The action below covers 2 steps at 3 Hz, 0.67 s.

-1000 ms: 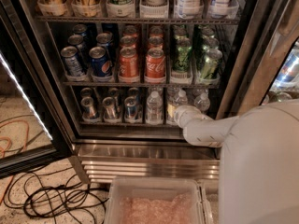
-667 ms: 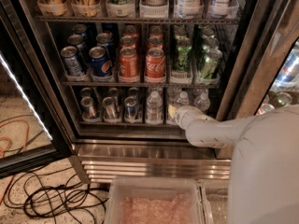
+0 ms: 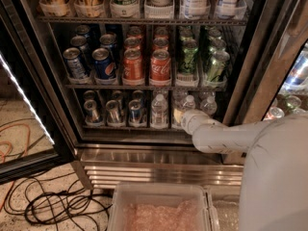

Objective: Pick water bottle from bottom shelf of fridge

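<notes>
The fridge (image 3: 159, 154) stands open with its dark interior in view. On the bottom shelf (image 3: 126, 127) stand several silver cans (image 3: 114, 112) at left and clear water bottles with white caps at right: one (image 3: 159, 110) in the middle, one (image 3: 186, 104) right of it, one (image 3: 208, 105) further right. My white arm reaches in from the right. Its gripper (image 3: 183, 119) is at the lower front of the second water bottle and hides that part. The gripper's tip is at the left end of the arm.
The rack above holds Pepsi cans (image 3: 103, 64), cola cans (image 3: 160, 67) and green cans (image 3: 188, 59). The open door (image 3: 29, 105) with its light strip is at left. Cables (image 3: 53, 206) lie on the floor. A clear plastic bin (image 3: 161, 208) sits below. The adjoining glass-fronted unit (image 3: 293, 81) is at right.
The arm's body has shifted slightly to the right. The gripper stays at the same water bottle on the bottom shelf. No bottle has moved.
</notes>
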Available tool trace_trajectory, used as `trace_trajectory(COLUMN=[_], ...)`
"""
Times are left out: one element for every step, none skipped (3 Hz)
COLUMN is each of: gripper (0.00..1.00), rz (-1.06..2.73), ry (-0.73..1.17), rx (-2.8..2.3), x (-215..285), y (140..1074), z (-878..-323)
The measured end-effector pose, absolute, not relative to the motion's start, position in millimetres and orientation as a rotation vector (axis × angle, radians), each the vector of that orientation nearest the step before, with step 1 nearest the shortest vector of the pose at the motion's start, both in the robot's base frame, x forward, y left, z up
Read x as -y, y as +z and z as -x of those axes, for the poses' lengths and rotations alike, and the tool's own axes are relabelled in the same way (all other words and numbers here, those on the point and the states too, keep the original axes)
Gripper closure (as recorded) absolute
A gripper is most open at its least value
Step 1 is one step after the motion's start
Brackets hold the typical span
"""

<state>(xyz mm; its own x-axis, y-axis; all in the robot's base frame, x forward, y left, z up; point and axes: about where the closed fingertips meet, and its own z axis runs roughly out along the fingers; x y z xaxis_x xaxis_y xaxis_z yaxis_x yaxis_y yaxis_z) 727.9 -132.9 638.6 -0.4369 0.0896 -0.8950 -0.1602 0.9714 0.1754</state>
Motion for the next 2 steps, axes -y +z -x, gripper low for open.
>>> trace_trajectory(gripper=[1.0,1.0], rz=[0.054,0.059], ry=[0.29,0.3], rx=[-2.009,-2.017], x=[131.9,130.9], y=[640.3,641.3], z=[-722.9,-719.2])
